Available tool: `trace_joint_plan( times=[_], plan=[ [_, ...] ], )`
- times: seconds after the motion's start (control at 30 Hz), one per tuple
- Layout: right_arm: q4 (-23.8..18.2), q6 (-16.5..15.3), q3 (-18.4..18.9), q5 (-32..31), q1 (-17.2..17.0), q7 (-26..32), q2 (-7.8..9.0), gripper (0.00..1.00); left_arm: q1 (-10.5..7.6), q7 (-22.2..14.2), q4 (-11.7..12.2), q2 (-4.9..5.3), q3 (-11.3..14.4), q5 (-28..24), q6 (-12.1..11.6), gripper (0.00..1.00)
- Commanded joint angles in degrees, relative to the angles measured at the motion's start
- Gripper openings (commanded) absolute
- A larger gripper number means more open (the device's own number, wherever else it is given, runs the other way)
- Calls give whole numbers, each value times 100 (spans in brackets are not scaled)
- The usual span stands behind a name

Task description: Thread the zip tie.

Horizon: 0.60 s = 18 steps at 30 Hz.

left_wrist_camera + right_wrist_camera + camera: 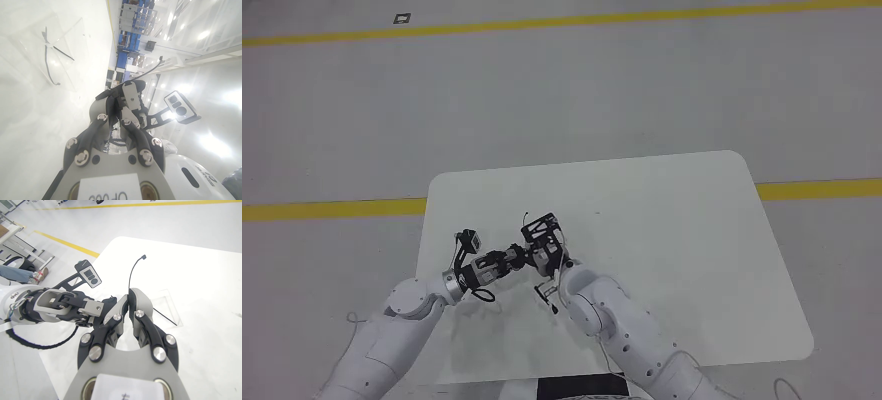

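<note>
White table (692, 220), zip tie (131, 273) clamped in right end effector (129, 303), head pointing outward, left end effector (112, 96) closed

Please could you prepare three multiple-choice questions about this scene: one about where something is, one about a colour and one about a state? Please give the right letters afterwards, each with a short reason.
1. Where is the head of the zip tie that the right gripper holds?
A. On the floor
B. In the air, beyond the gripper's fingertips
C. Hidden between the gripper's pads

2. What colour is this zip tie?
A. White
B. Yellow
C. Black

3. In what state is the right gripper?
A. Shut on the zip tie
B. Wide open
C. Shut on nothing

Answers:
1 B: in the right wrist view the strip rises out of the gripper and its head stands free at the far end.
2 C: the whole strip is black against the pale surroundings.
3 A: its fingers press together, and the strip comes out between them.
</note>
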Motion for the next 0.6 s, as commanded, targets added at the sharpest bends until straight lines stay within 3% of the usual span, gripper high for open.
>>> trace_joint_plan(
  times=[0.0,0.57],
  plan=[
    [-2,-4,6,-12,-10,6,6,0,0,0,0,0,0,0,0,0],
    [20,10,4,152,-49,-8,18,0,0,0,0,0,0,0,0,0]
  ],
)
